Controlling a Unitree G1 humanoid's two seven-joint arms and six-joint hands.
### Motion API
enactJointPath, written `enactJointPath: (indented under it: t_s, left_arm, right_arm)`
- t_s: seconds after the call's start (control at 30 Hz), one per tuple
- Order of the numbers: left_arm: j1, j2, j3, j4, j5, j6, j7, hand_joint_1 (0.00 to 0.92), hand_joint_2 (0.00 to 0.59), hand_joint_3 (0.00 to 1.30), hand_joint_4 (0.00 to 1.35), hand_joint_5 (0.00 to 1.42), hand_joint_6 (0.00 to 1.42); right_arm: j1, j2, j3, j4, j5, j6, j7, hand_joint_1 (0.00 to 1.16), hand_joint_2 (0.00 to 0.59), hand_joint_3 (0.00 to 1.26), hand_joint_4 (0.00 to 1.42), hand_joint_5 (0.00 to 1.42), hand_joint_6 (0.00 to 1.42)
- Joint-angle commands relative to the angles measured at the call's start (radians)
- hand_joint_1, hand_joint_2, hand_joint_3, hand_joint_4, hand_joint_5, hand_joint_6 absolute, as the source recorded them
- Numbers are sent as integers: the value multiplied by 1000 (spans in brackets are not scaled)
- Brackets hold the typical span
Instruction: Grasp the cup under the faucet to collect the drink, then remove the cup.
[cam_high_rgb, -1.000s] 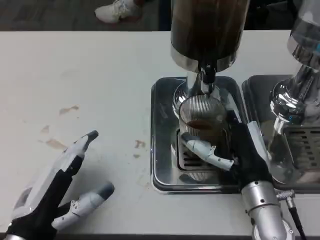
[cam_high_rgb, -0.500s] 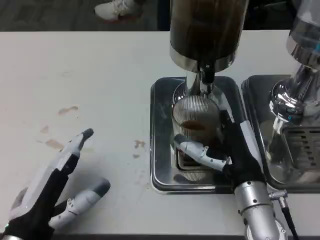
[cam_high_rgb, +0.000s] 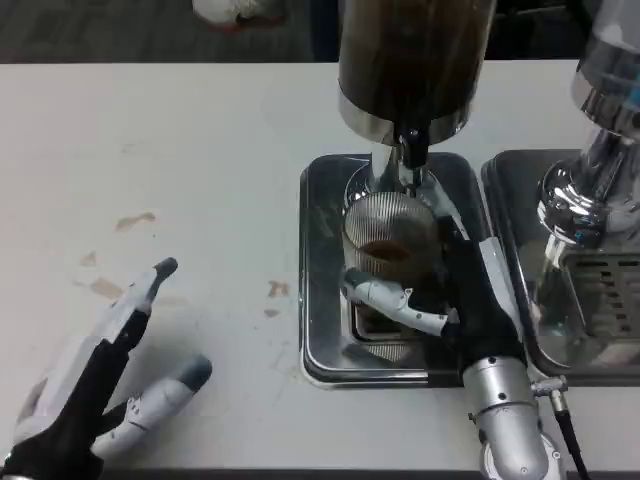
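Right hand (cam_high_rgb: 470, 300) grips ribbed clear cup (cam_high_rgb: 390, 235), fingers wrapped around its lower front. Cup holds some brown drink, sits just ahead of the hand, under the faucet (cam_high_rgb: 412, 150) of the dark dispenser (cam_high_rgb: 415, 60), over the steel drip tray (cam_high_rgb: 325, 290). Left hand (cam_high_rgb: 95, 375) hovers over white bench (cam_high_rgb: 180, 160), fingers spread, well apart from the cup. Brown stains (cam_high_rgb: 135, 220) ahead of left hand.

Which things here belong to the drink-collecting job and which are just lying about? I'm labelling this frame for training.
Job: cup, faucet, dark drink dispenser, drip tray, right hand holding the cup.

Lying about: second dispenser, left hand open over the table, brown stains.
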Motion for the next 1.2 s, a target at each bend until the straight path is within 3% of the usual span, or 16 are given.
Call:
enactJointPath:
  t_s: [0.03,0.33,0.43,0.8,1.2]
  left_arm:
    - [16,0,-2,-8,-11,11,-1,0,137,0,0,0,0]
    - [24,3,-4,-14,-11,17,-4,0,137,0,0,0,0]
    - [23,3,-6,-16,-12,16,-6,0,137,0,0,0,0]
    - [9,4,-11,-11,-12,13,-14,0,137,0,0,0,0]
    - [1,3,-20,-9,-11,5,-23,0,137,0,0,0,0]
  right_arm:
    - [1,15,-1,57,0,7,-16,1024,193,257,420,447,596]
    - [-11,30,-20,94,0,-48,-85,1087,202,465,536,597,734]
    - [-9,31,-20,92,-11,-63,-111,1094,191,529,576,683,866]
    - [10,39,-24,54,-38,-112,-196,1112,132,662,688,815,1110]
    - [27,43,-21,31,-68,-131,-254,1099,137,753,751,893,1211]
